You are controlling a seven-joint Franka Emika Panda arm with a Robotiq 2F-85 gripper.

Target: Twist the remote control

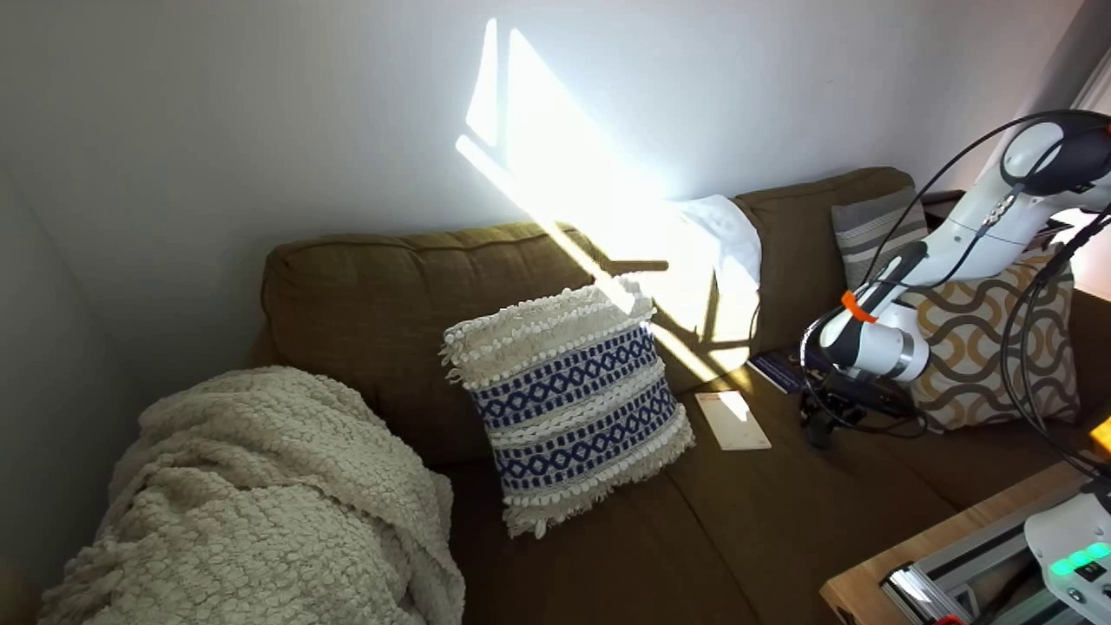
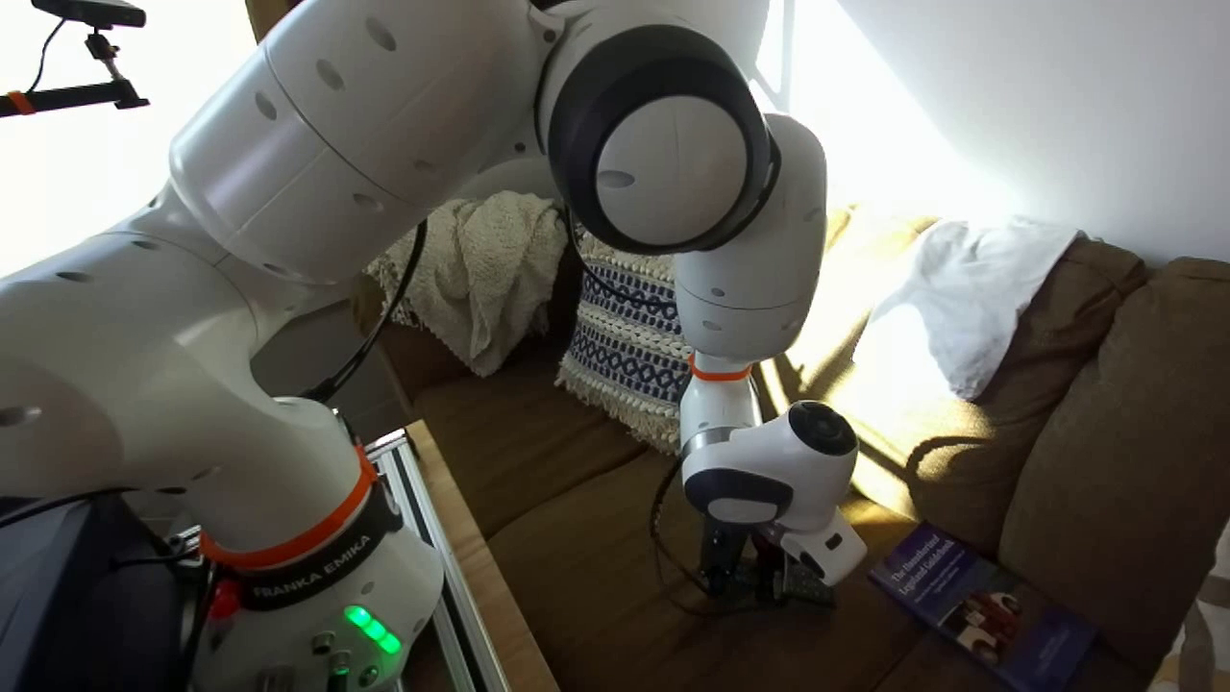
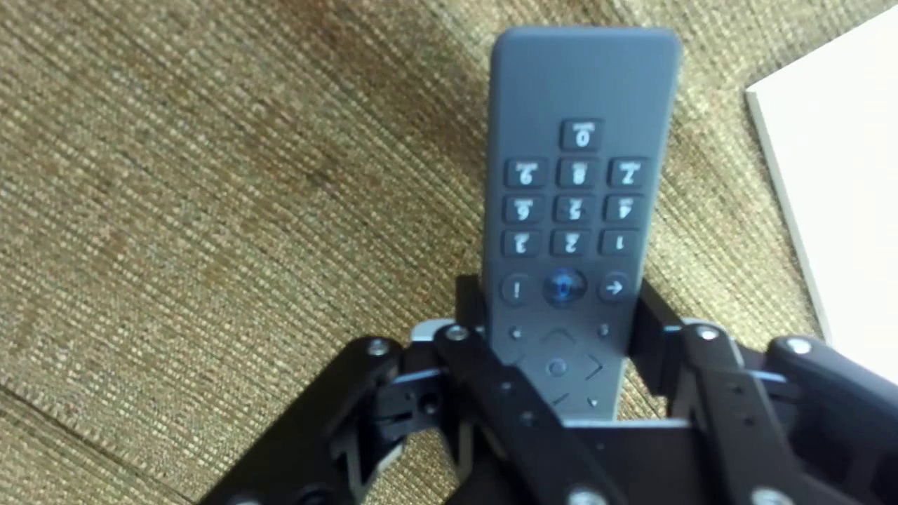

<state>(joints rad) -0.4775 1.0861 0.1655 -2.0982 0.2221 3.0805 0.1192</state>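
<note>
The remote control (image 3: 568, 210) is a slim dark bar with number keys, seen upside down in the wrist view. My gripper (image 3: 559, 319) is shut on it, with one finger against each long edge near its middle. Its number-key end points away from the gripper, and its lower end is partly hidden behind the gripper's links. In an exterior view the remote control (image 2: 807, 584) shows as a dark keyed bar beside the gripper (image 2: 742, 581), low over the brown seat. In an exterior view the gripper (image 1: 820, 427) is a dark shape, and the remote cannot be made out there.
A blue book (image 2: 980, 605) lies on the seat (image 2: 615, 596) near the backrest. A flat pale rectangle (image 1: 733, 421) lies near it and shows in the wrist view (image 3: 842, 175). A blue-and-white cushion (image 1: 573, 417) and a patterned cushion (image 1: 989, 338) stand on the sofa.
</note>
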